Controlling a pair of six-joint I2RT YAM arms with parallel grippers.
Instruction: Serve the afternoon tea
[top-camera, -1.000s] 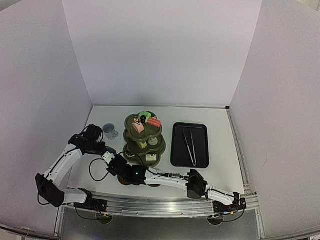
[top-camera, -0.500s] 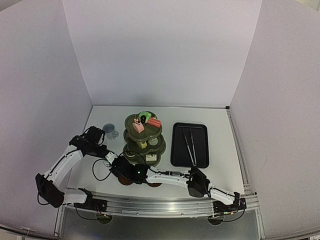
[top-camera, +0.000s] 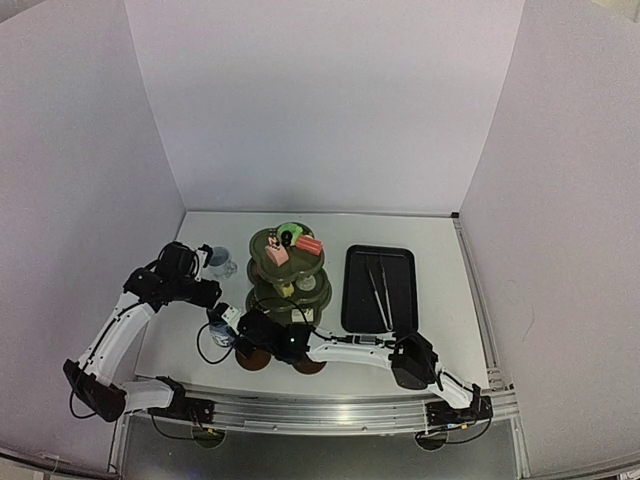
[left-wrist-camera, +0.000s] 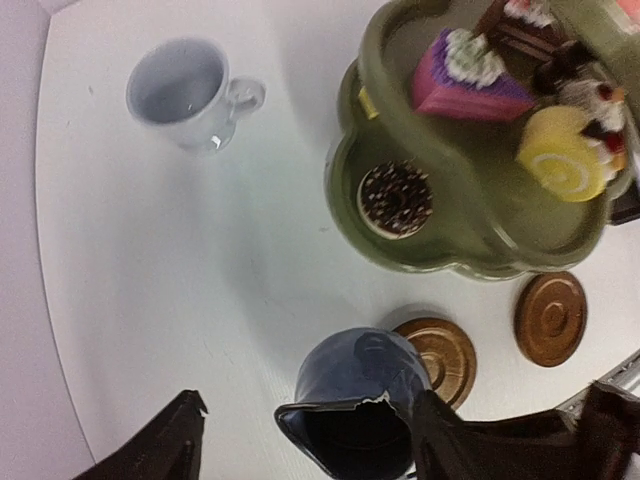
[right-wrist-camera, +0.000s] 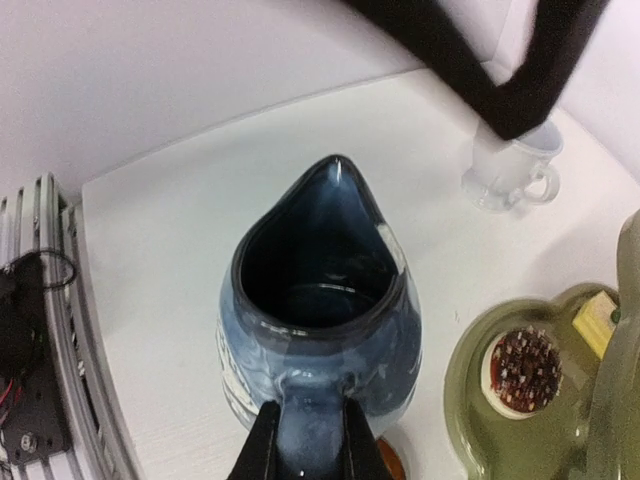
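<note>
My right gripper (right-wrist-camera: 307, 428) is shut on the handle of a dark blue cup (right-wrist-camera: 318, 300), which it holds beside the left brown coaster (left-wrist-camera: 442, 355). My left gripper (left-wrist-camera: 310, 410) is open, its black fingers standing apart on either side of that cup (left-wrist-camera: 360, 385). From above, the left gripper (top-camera: 203, 293) hangs just behind the cup (top-camera: 222, 336). A second coaster (left-wrist-camera: 550, 318) lies to the right. A pale bluish cup (left-wrist-camera: 185, 90) stands at the back left. The olive three-tier stand (left-wrist-camera: 400, 250) carries a pink wedge (left-wrist-camera: 465, 85), a yellow roll (left-wrist-camera: 565, 160) and a chocolate doughnut (left-wrist-camera: 395, 197).
A black rectangular tray (top-camera: 402, 290) with metal tongs (top-camera: 378, 285) lies right of the stand (top-camera: 318, 300). White walls close in the table on three sides. My right arm stretches along the near edge in front of the stand.
My left gripper has opened and pulled up and back from the blue cup. The right gripper still grips the handle, and the cup has shifted slightly toward the near edge.
</note>
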